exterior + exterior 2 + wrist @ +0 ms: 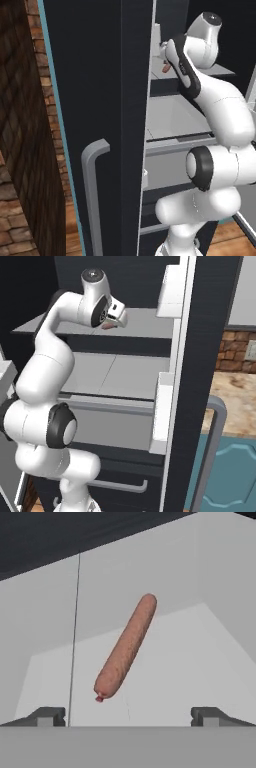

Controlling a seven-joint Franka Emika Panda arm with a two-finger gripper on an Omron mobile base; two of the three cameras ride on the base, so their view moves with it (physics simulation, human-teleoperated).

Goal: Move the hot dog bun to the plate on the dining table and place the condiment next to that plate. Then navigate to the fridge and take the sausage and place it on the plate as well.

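The robot is at the fridge point(200, 331) now, and the fridge door is open, so the drive to the fridge looks done. The arm reaches up and into the fridge, to the top shelf point(145, 323). The sausage point(126, 647) lies on that pale shelf, right in front of the claw. In the hand view it is long and pink-brown, lying at a slant, with a little red tip at the near end. In the left base view a small bit of the sausage point(165, 67) peeks out beside the hand. In the right base view a bit of it point(106, 326) shows just under the hand. The gripper point(129, 716) has its two dark tips far apart, one on each side of the hand view, and nothing is between them. So the claw is open and is not holding the sausage yet. The sausage sits a little way ahead of the tips, not touching them. The bun, the condiment, the plate and the dining table are somewhere else, so I cannot tell from here if those first jobs were done well. I guess they are finished, since the robot is already at the fridge. What is left is to move the claw around the sausage, close on it, lift it out, drive to the table and put it on the plate.
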